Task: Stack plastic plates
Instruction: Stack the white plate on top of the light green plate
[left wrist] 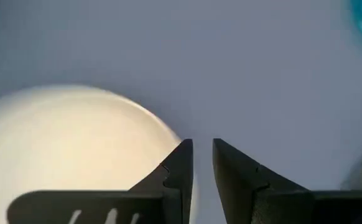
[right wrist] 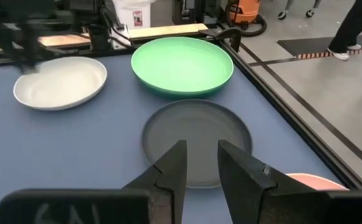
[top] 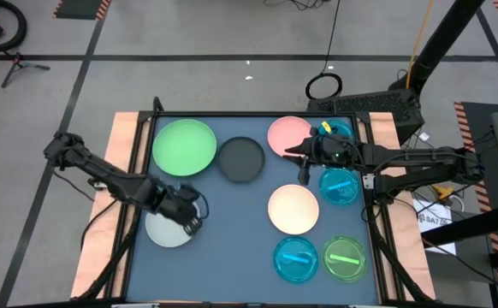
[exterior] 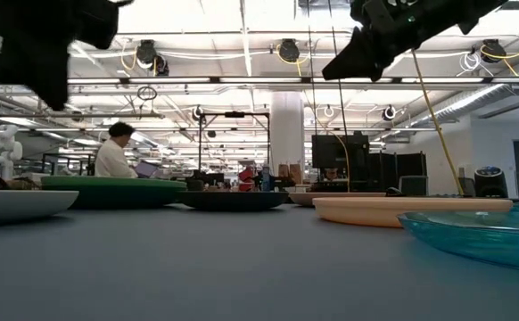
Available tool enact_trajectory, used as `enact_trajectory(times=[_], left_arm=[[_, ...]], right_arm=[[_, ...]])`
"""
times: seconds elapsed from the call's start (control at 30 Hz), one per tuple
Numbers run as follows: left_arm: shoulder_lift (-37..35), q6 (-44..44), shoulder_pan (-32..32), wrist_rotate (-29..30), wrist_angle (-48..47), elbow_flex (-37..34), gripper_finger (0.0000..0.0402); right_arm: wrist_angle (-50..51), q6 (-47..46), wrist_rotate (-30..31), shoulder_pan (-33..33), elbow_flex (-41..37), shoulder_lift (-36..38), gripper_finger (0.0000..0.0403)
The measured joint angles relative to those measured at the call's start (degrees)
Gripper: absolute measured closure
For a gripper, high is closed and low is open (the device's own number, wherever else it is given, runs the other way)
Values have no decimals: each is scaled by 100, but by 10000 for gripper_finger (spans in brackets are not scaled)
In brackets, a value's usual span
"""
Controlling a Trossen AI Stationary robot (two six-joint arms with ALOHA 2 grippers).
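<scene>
Plates look light, stiff, slick: grip raised rim of grey plate (right wrist: 196, 146). Right gripper (right wrist: 201, 163) and left gripper (left wrist: 203, 160) (over white plate (top: 168, 229)) slightly parted, grasping nothing.

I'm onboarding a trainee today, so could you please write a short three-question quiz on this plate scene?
1. True or false: the plates are already in one stack.
2. Which plate lies under the left gripper? A) pink plate B) white plate C) lime plate
3. Fill in: the dark grey plate sits between the green plate and the ____ plate.

Key:
1. False: they lie spread singly over the table.
2. B, the white plate.
3. Pink: the pink plate lies beside the right gripper.
</scene>
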State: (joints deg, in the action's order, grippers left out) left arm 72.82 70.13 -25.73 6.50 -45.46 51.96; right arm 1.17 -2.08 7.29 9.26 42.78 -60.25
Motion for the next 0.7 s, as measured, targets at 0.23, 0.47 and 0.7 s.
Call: enact_trajectory(times=[0.23, 0.47, 0.7], left_arm=[[599, 1017, -629, -903, 204, -7, 334], [847, 587, -1076, -852, 229, 0, 333], [1205, -118, -1363, -154, 116, 0, 333]], right_arm=[[96, 80, 5, 0, 0, 0, 316], [163, 80, 0, 0, 0, 0, 316], [437, 80, -4, 0, 0, 0, 316]])
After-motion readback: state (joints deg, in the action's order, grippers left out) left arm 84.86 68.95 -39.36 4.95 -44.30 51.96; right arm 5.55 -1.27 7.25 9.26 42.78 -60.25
